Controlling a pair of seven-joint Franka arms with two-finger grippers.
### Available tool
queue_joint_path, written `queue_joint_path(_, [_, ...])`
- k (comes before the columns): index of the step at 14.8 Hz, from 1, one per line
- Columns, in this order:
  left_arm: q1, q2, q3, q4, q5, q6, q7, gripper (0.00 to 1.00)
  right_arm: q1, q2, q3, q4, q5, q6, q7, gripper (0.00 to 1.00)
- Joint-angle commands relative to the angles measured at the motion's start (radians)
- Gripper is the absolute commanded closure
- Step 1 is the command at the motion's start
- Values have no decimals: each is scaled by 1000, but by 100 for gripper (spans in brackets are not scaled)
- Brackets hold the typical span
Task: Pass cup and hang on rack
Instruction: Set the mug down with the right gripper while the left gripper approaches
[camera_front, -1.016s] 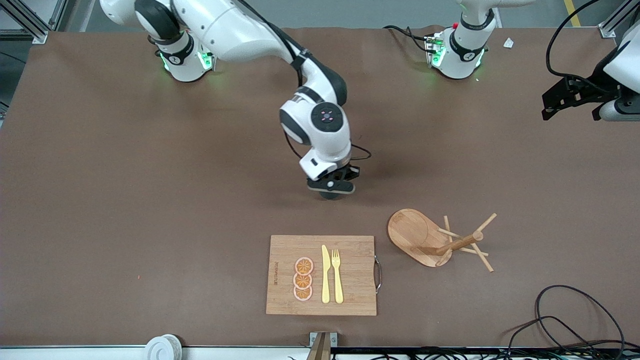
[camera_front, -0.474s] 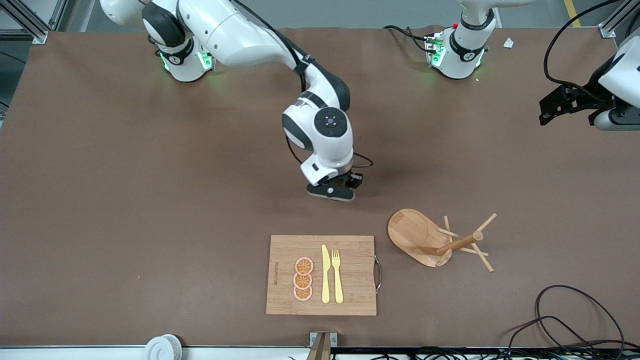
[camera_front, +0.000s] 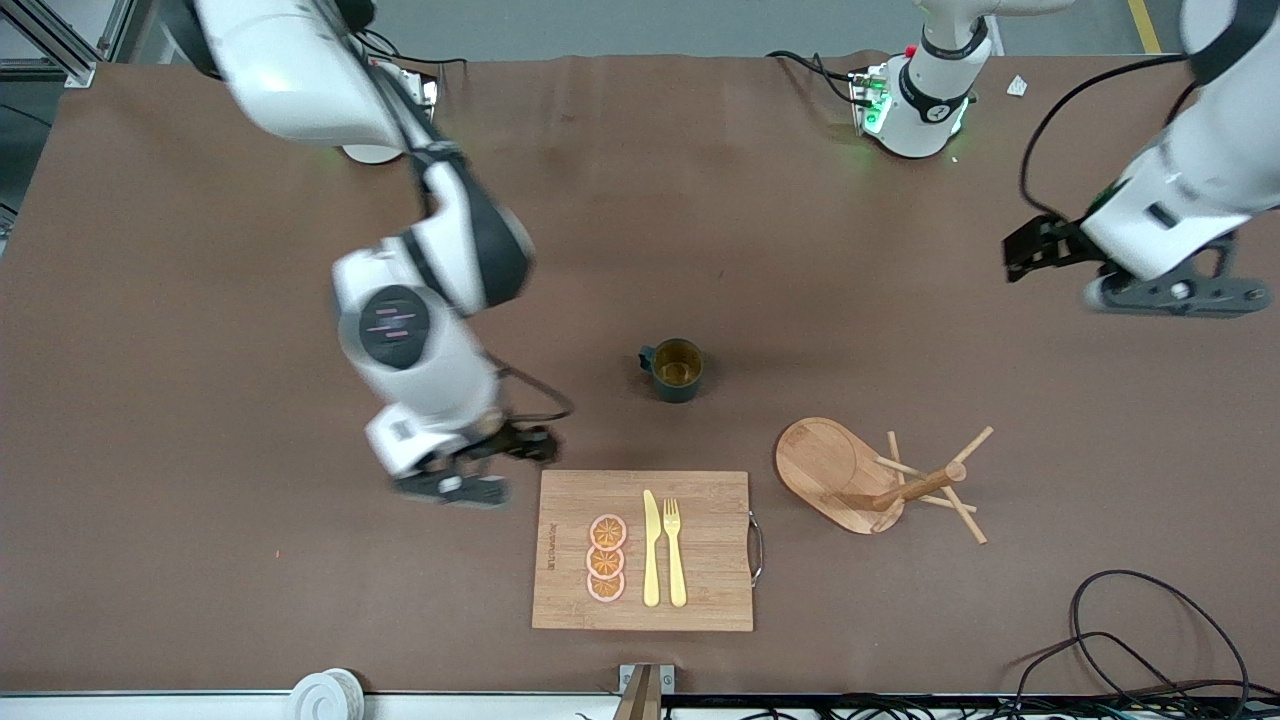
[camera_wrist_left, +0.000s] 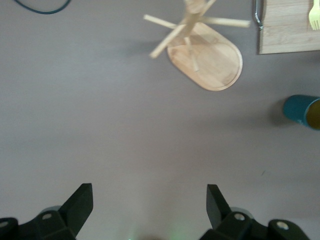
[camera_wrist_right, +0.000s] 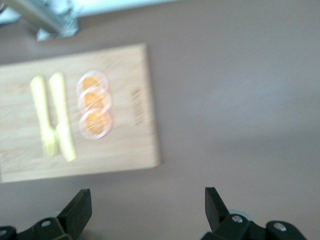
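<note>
While the cup (camera_front: 674, 369) is standing upright on the desk (camera_front: 200, 350), farther from the front camera than the board (camera_front: 643, 550) and near the rack (camera_front: 880, 480), the right pincer (camera_front: 450, 487) is hanging released beside the board, and the left pincer (camera_front: 1170, 296) is hovering released, holding nothing, over the bare desk.

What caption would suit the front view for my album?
Teal cup stands alone mid-table near the wooden rack; open right gripper hangs beside the cutting board.
</note>
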Motion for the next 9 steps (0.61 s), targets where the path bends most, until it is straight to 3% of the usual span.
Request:
queue_joint_path(1, [-101, 53, -7, 15, 90, 39, -80, 0, -138, -100, 21, -88, -1, -27, -162, 0])
queue_joint_path(5, [-252, 164, -14, 15, 139, 137, -396, 0, -329, -202, 21, -169, -2, -50, -451, 0])
queue_joint_path(9, [-400, 273, -12, 17, 201, 214, -641, 0, -407, -385, 21, -287, -1, -141, -499, 0])
